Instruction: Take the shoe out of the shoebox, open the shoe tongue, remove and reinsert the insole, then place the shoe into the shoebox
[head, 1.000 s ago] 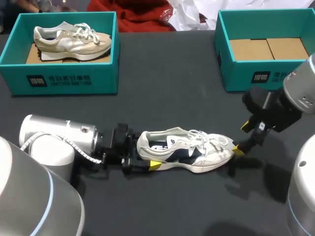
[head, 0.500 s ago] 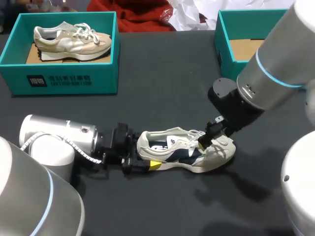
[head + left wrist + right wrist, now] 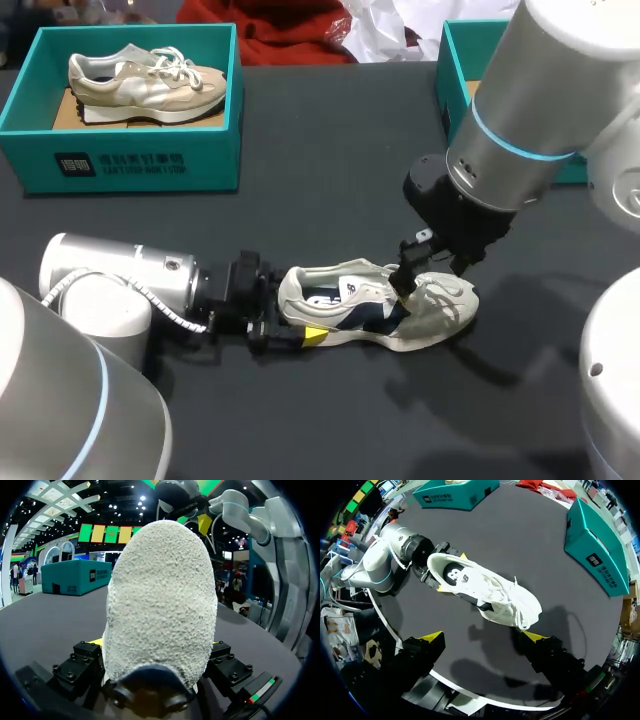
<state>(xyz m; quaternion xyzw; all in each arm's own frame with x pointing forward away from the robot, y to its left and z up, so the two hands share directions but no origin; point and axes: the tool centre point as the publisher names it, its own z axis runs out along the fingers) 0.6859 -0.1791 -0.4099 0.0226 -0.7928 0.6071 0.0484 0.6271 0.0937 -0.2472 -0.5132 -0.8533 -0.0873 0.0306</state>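
Observation:
A white and navy shoe [image 3: 365,312] lies on its sole on the dark table, toe to the right. My left gripper [image 3: 298,320] is shut on its heel, a yellow tip on each side. The left wrist view is filled by the heel [image 3: 160,595], held between the fingers [image 3: 227,667]. My right gripper [image 3: 408,283] hangs open just above the laces. From the right wrist, the shoe [image 3: 485,587] lies below and ahead of the open right gripper [image 3: 485,636], with the left gripper [image 3: 451,572] at its heel. An empty teal shoebox [image 3: 455,90] stands at the back right, partly hidden by my right arm.
A second teal shoebox [image 3: 130,150] at the back left holds a beige shoe [image 3: 145,80]. Red cloth [image 3: 270,30] and white wrapping [image 3: 385,30] lie past the table's far edge. Bare table runs between the boxes and along the front.
My right arm has swung left from beside the shoe's toe to above its laces, still open. The left gripper and the shoe have not moved.

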